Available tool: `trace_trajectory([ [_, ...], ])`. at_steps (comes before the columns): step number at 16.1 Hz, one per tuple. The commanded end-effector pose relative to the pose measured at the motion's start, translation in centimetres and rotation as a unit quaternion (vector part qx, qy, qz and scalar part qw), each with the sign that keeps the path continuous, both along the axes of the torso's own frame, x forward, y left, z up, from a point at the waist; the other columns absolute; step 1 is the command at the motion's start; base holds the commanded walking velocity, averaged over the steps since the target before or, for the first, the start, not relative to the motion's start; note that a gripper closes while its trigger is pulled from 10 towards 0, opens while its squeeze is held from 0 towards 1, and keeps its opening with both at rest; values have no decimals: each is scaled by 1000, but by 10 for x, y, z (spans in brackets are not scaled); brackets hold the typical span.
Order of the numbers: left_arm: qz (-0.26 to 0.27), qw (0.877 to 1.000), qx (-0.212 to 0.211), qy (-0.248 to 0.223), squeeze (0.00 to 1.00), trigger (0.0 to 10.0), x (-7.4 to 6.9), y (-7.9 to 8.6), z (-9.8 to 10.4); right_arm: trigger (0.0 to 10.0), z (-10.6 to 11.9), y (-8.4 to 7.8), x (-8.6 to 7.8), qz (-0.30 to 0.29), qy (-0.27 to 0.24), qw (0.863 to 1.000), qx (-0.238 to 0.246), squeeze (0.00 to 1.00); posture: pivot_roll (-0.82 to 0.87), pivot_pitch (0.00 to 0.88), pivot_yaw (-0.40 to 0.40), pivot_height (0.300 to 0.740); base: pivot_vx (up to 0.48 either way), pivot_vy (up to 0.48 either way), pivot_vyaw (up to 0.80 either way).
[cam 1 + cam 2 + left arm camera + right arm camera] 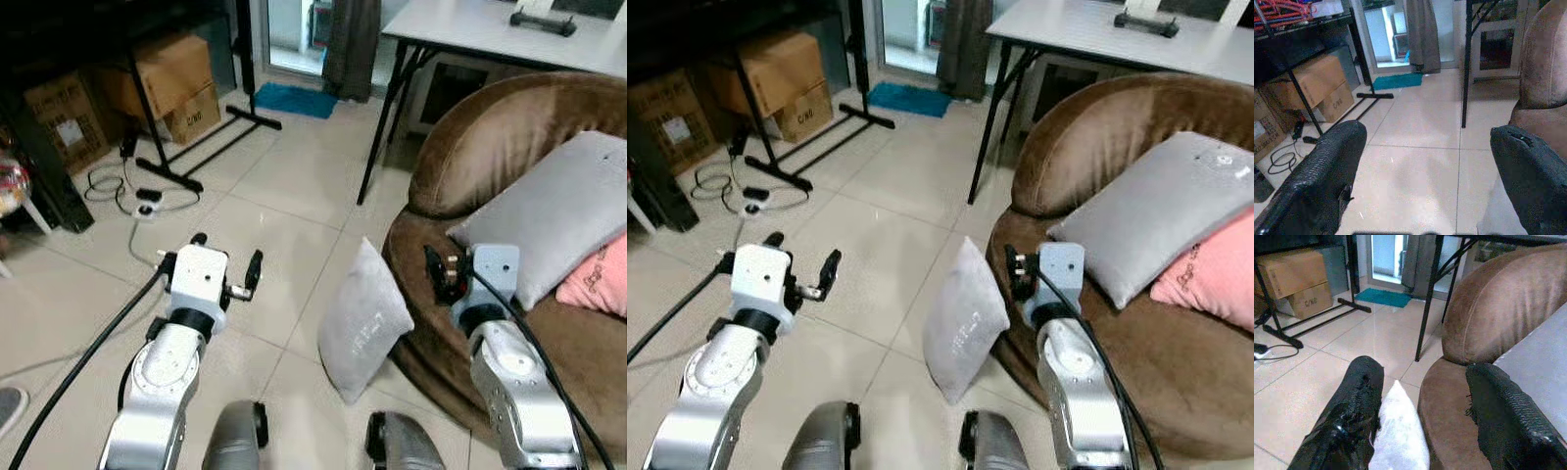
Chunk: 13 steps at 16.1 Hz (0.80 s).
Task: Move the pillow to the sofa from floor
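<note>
Pillow point(362, 318) leans on the sofa point(460, 166), its base hidden by my knees; both my jaws spread, the left above tiled floor point(284, 196), the right above the sofa seat.

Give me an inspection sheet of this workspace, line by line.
Surface: pale tiled floor.
Job's things: grey pillow stands on edge on the floor, leaning against the brown sofa.
Clutter: grey cushion and pink cushion on the sofa seat; cardboard boxes by the rack.
Grippers: left hand open above bare floor; right hand open, beside the pillow's top, near the sofa edge.
Cables: power strip and coiled cord on the floor.
Surroundings: white table, teal mat, black stand.
</note>
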State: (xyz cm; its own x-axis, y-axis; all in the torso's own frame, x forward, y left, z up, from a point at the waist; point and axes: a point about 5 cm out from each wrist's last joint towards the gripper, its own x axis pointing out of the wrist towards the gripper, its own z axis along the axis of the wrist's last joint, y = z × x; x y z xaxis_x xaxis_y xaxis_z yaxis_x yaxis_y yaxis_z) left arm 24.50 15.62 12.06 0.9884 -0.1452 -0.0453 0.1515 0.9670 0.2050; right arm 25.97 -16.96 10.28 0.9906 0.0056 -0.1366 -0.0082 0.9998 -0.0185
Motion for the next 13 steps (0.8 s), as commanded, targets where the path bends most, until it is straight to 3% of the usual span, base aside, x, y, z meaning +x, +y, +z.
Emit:
trace_trajectory([
  [1, 3, 1000, 2, -7, 0, 10000, 2, 0, 2, 10000, 2, -1, 1, -3, -4, 1000, 1, 0, 57, 0, -27, 591, 0, 0, 0],
  [5, 18, 1000, -6, -22, 0, 10000, 5, 2, 7, 10000, 3, -2, 3, -3, -2, 1000, -2, 0, 53, 0, -27, 551, 0, 0, 0],
  [8, 16, 1000, -9, -22, 0, 10000, 6, 4, 8, 10000, 2, -3, 4, -6, 3, 1000, -7, 0, 53, 0, -27, 546, 0, 0, 0],
  [13, 14, 1000, -14, -24, 0, 10000, 7, 3, 8, 10000, 4, -2, 7, -3, 0, 1000, -7, 0, 56, 0, -31, 546, 329, 0, 0],
])
